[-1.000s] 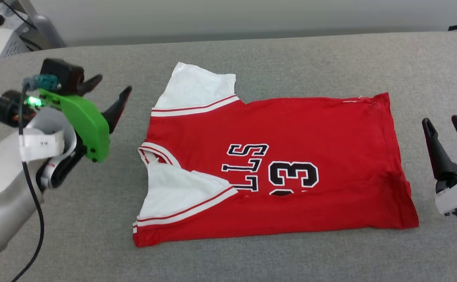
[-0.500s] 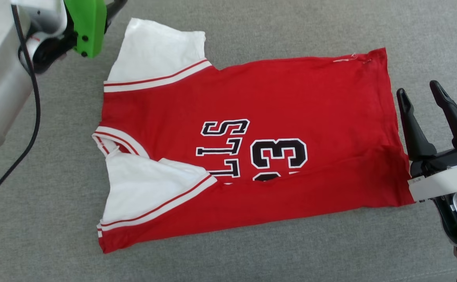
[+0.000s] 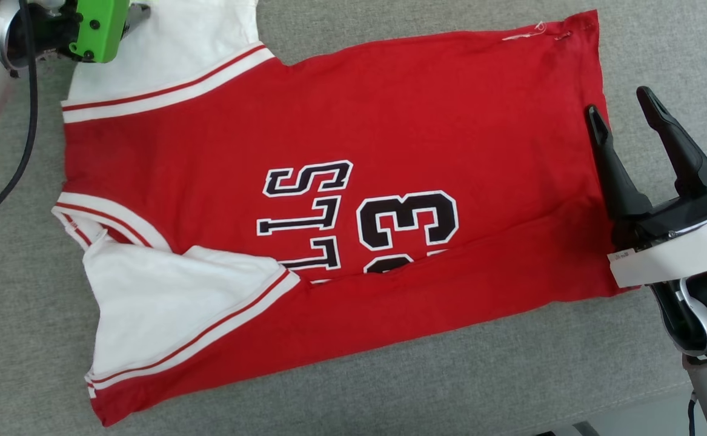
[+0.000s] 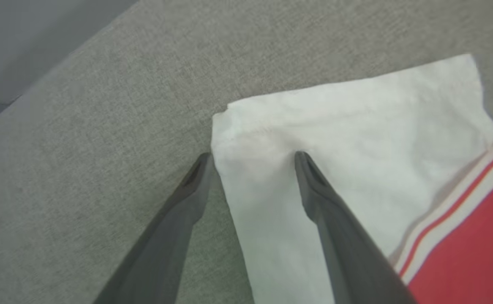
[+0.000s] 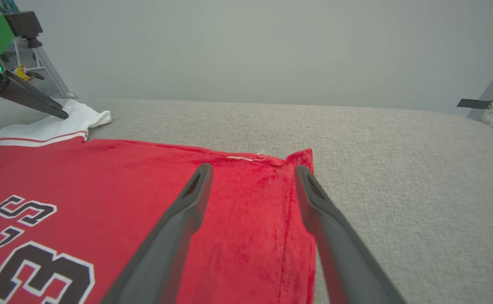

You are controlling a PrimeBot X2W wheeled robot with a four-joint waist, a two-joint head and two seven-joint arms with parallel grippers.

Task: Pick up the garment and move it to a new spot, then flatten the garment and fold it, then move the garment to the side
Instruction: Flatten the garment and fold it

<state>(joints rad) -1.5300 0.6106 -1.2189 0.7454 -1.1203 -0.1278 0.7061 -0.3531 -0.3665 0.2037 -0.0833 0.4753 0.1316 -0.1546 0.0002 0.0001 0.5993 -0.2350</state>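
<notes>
The left arm reaches to the far left corner of the red jersey-style T-shirt with white short sleeves [image 3: 389,151]. The T-shirt lies spread on the grey fabric-covered bench [image 3: 511,375], collar to the robot's left and hem to its right. The left gripper [image 4: 252,155] points down with its two dark fingers well apart. In the left wrist view one tip is on the grey fabric just beside the far white sleeve [image 4: 356,126] and the other is over the sleeve itself. I cannot tell if the tips press the cloth. The right gripper [image 3: 618,103] is at the hem side, also wide and holding nothing, with one finger over the red cloth and the other about at the hem's edge.

In the head view the upper edge cuts off most of the left gripper; its green housing [image 3: 96,27] and a black cable [image 3: 23,139] show. The far sleeve is cut there too. The near long side of the T-shirt is folded over the front, so the near white sleeve [image 3: 171,303] and a red band cover part of the black letters [image 3: 305,212] and most of a second digit.
</notes>
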